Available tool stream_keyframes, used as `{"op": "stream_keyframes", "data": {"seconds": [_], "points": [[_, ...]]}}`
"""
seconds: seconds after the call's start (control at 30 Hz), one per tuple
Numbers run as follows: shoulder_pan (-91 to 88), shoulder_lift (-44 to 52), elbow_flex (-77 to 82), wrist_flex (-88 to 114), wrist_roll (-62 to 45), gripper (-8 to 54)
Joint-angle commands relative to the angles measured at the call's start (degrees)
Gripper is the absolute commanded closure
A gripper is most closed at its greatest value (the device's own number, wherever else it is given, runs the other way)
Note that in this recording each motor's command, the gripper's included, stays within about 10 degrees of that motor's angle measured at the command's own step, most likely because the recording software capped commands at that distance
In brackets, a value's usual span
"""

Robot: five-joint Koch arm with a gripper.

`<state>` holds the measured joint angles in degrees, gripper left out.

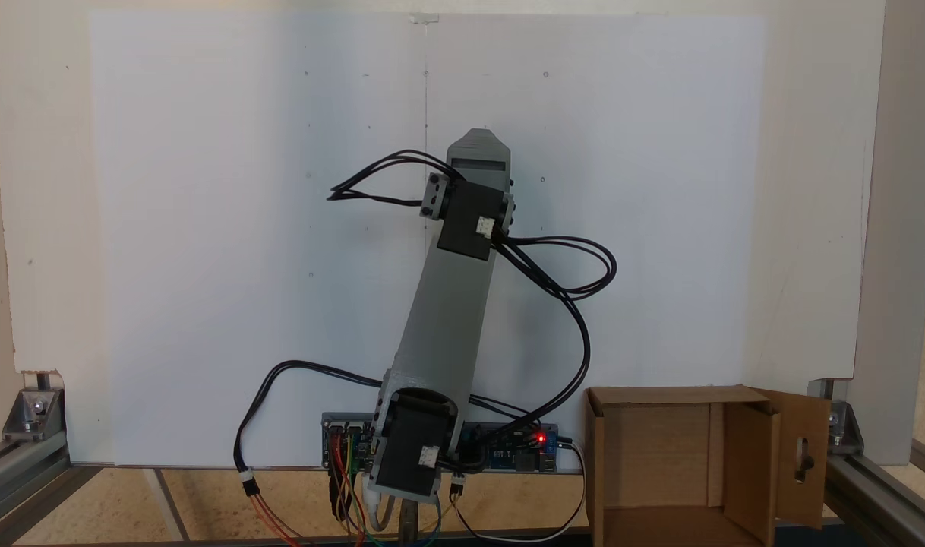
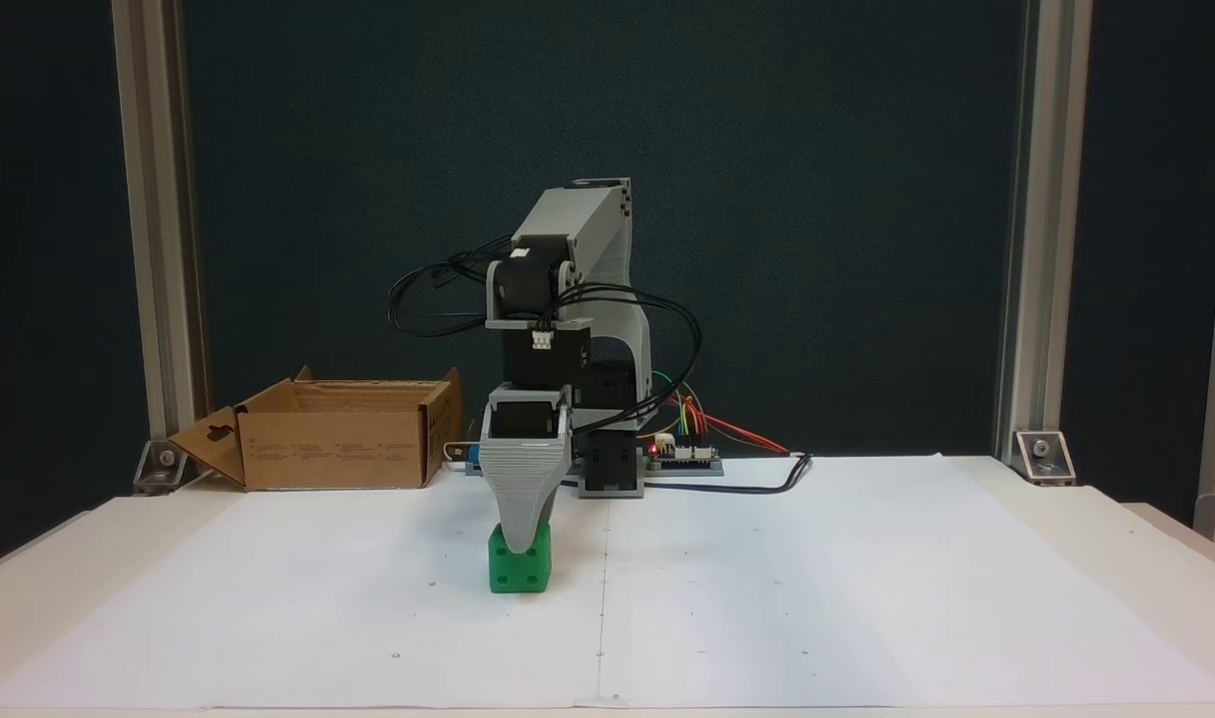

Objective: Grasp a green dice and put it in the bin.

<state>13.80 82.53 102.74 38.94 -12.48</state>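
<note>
In a fixed view the gripper (image 2: 521, 543) points straight down at the green dice (image 2: 520, 570), which sits on the white paper (image 2: 817, 598) near the middle, lined up for a top grasp. One grey jaw fronts the cube, so I cannot tell how far it is open or whether it grips. The bin (image 2: 333, 449) waits at far left there; the other fixed view looks into its open inside (image 1: 660, 456) but the arm (image 1: 451, 304) covers the dice

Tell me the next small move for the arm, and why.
Probably close the jaws on the dice. The gripper is down over it, its grey jaw overlapping the dice's top, and the dice sits on the paper, far from the bin. Whether the jaws already grip cannot be told.
</note>
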Motion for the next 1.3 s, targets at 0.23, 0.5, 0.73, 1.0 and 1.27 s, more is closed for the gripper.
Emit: {"op": "stream_keyframes", "data": {"seconds": [0.23, 0.5, 0.73, 1.0, 1.27], "points": [[-0.18, -2.37, -0.62, -2.2, -3.08, 1.8], [-0.09, -3.96, -0.62, -3.25, -3.16, 1.9], [0.53, -4.39, -0.62, -3.96, -3.6, 2.4], [1.58, -4.92, -0.62, -5.27, -4.48, 2.5], [2.11, -4.92, -0.62, -5.54, -5.01, 2.5]]}}
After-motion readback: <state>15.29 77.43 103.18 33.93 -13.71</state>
